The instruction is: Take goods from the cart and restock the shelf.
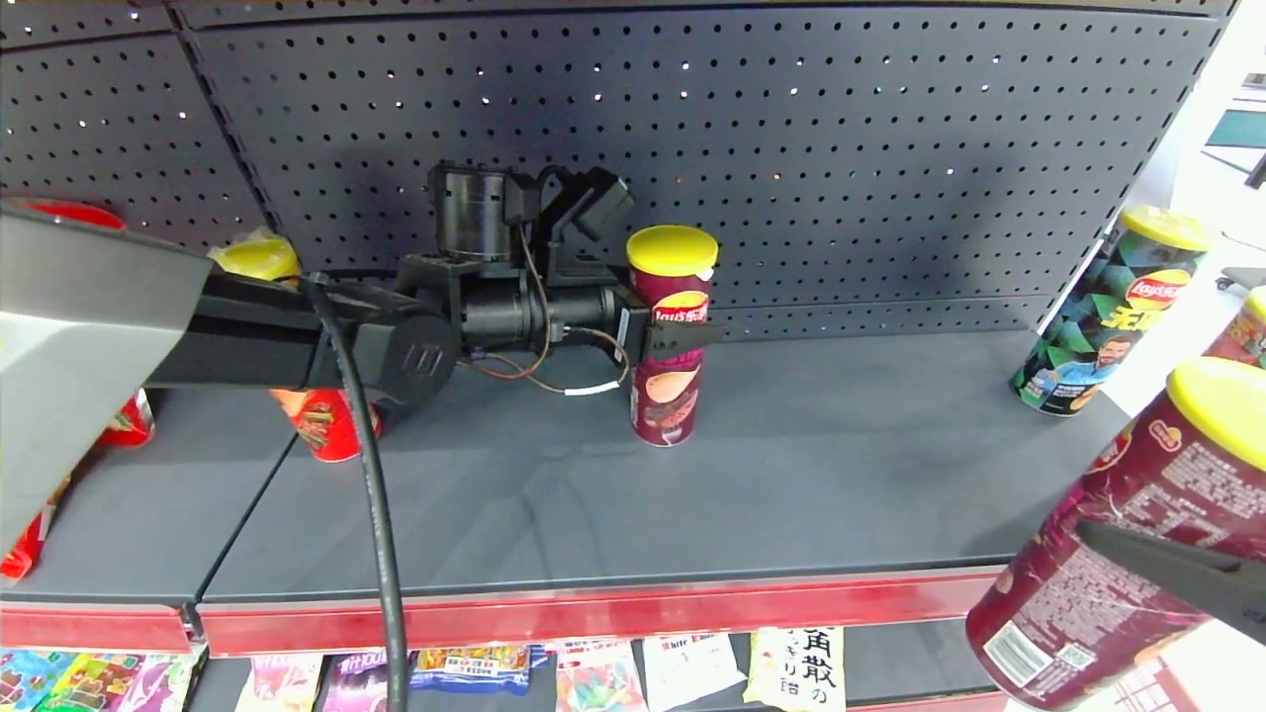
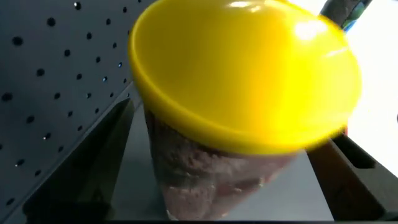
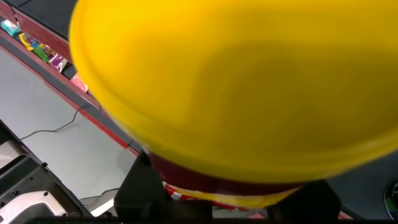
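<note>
Nearest, right pincer (image 1: 1108, 554) clasps 1 tilted maroon can (image 1: 1137, 475); left pincer (image 1: 682, 333) is open around a 2nd can (image 1: 665, 396) upright on the shelf (image 1: 841, 465).

The left arm (image 1: 287, 341) hides most of a red can (image 1: 321, 430) on the shelf (image 1: 841, 475). The head view's corner cuts off the maroon can (image 1: 1137, 485), and the yellow lid (image 2: 249, 74) over the purple can (image 2: 199, 180) seems blurred at its edge.

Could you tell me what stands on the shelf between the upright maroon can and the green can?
Only bare shelf, as the head view shows.
</note>
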`<state>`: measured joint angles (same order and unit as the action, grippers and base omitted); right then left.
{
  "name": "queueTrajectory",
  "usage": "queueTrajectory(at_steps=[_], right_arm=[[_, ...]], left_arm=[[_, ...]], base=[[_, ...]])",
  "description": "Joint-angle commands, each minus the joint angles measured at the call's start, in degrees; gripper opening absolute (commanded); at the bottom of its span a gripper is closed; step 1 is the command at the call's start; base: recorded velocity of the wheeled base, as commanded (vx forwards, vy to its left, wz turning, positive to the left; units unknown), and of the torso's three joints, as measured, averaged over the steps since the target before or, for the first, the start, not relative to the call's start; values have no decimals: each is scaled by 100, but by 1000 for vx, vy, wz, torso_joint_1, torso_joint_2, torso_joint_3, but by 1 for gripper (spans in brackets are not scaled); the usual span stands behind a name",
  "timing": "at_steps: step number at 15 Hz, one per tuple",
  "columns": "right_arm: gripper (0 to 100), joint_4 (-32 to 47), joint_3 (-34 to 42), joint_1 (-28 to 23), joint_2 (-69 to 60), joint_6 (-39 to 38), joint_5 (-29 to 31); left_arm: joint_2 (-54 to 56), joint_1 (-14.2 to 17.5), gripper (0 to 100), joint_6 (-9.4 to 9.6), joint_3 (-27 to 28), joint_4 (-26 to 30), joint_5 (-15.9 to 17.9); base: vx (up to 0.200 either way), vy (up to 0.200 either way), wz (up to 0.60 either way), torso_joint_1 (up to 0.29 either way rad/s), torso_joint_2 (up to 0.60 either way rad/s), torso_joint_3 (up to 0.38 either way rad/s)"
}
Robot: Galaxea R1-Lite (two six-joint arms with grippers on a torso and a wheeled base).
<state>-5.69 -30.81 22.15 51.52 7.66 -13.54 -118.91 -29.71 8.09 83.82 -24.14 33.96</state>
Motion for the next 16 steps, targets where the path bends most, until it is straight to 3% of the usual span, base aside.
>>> queueTrajectory(at_steps=[1, 2, 3, 10, 16], right_arm=[[0, -2, -13, -9, -1, 8, 1], [0, -2, -22, -9, -1, 8, 1], [0, -2, -13, -9, -1, -1, 1], [0, -2, -31, -18, 25, -1, 27], [0, -11, -84, 0, 139, -1, 18]], left_arm=[[-177, -26, 100, 8, 170, 6, -4], [-238, -26, 100, -1, 257, 6, 5], [-291, -61, 0, 8, 310, 6, 5], [-212, -105, 0, -1, 213, -30, 49], [878, -220, 0, -62, -1122, -21, 682]], base=[[0, 0, 0, 0, 0, 0], [0, 0, 0, 0, 0, 0], [0, 0, 0, 0, 0, 0], [0, 0, 0, 0, 0, 0], [0, 0, 0, 0, 0, 0]])
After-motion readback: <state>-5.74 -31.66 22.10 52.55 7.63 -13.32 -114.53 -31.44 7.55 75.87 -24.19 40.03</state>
